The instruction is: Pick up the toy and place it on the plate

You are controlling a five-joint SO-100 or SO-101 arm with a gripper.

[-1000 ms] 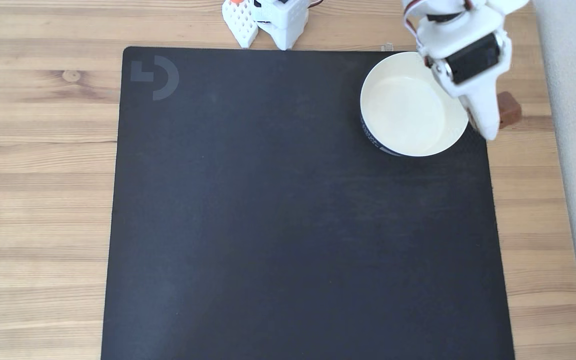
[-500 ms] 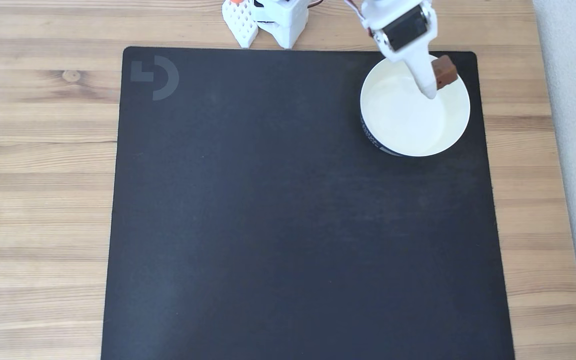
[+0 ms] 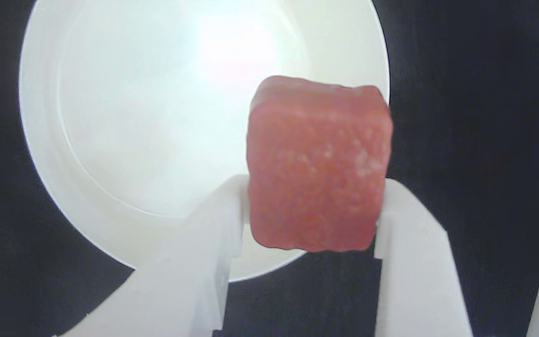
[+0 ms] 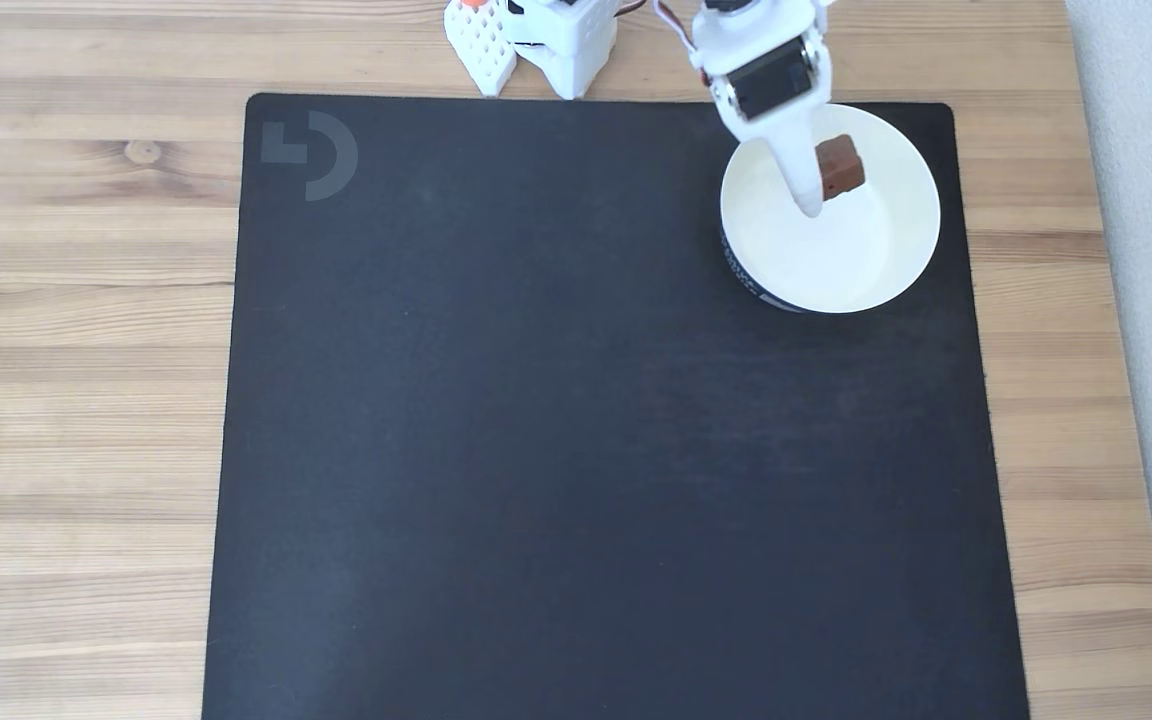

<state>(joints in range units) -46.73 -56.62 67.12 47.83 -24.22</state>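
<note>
- Wrist view: the gripper [image 3: 314,210] is clamped on the terracotta toy block [image 3: 317,164], one white finger [image 3: 213,224] pressing each side; the white paper plate [image 3: 134,140] lies below and beyond it on the black mat [image 3: 475,140].
- Fixed view: the gripper [image 4: 821,195] holds the toy block [image 4: 840,166] above the plate [image 4: 866,260], over its inner floor, near the mat's [image 4: 586,450] far right corner.

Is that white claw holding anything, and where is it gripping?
Yes: the end effector clamps the small reddish-brown rough block by its two opposite lower sides.
</note>
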